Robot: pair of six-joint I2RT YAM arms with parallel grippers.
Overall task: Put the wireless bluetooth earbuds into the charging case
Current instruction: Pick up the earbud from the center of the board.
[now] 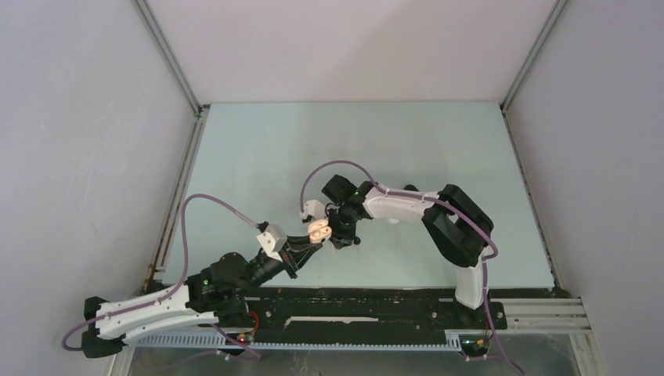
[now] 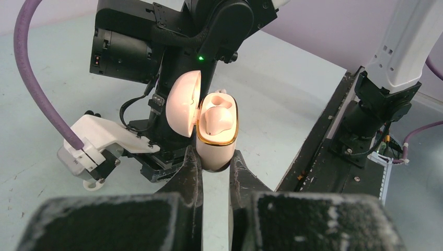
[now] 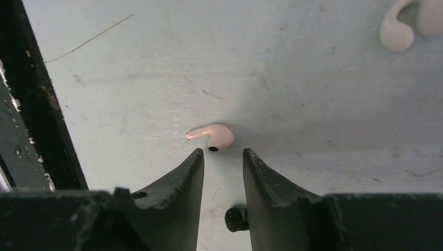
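My left gripper (image 2: pixel 214 157) is shut on the lower body of a pale pink charging case (image 2: pixel 217 146) with a gold rim, held upright off the table. Its lid (image 2: pixel 184 103) is hinged open to the left, and one pink earbud (image 2: pixel 218 117) sits in the case. From above, the case (image 1: pixel 319 229) is between both arms' tips. My right gripper (image 3: pixel 223 152) is open just above the table, fingertips either side of a loose pink earbud (image 3: pixel 215 136) lying slightly beyond them, nothing between the fingers.
A black earbud (image 3: pixel 235 218) lies on the table under my right fingers. A pale earbud (image 3: pixel 397 34) lies farther off, at the upper right. My right arm's black wrist (image 2: pixel 172 42) hangs close behind the open case. A black rail (image 1: pixel 352 301) runs along the table's near edge.
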